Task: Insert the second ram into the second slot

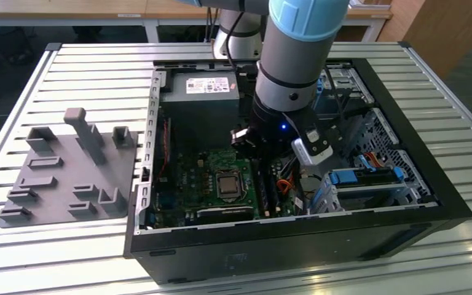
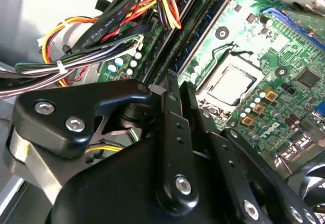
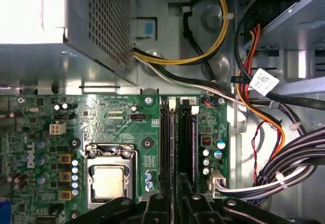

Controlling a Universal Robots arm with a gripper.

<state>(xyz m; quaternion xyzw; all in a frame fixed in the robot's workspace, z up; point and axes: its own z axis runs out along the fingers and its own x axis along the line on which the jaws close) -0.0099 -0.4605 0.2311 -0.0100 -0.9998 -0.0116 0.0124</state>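
A slatted metal table (image 1: 72, 67) is seen carrying an open PC case (image 1: 432, 184). The second ram (image 3: 186, 148) is found standing edge-up in its slot, just beside the CPU socket (image 3: 109, 176) on the green motherboard (image 3: 101, 115). The gripper (image 3: 175, 196) is held right over the slots, fingers (image 2: 172, 132) pressed nearly together, so nothing's really pinched. Bundled cables (image 3: 264, 127) are spotted beside it.

Grey fixture plate (image 1: 64, 172) beside computer case (image 1: 432, 184)
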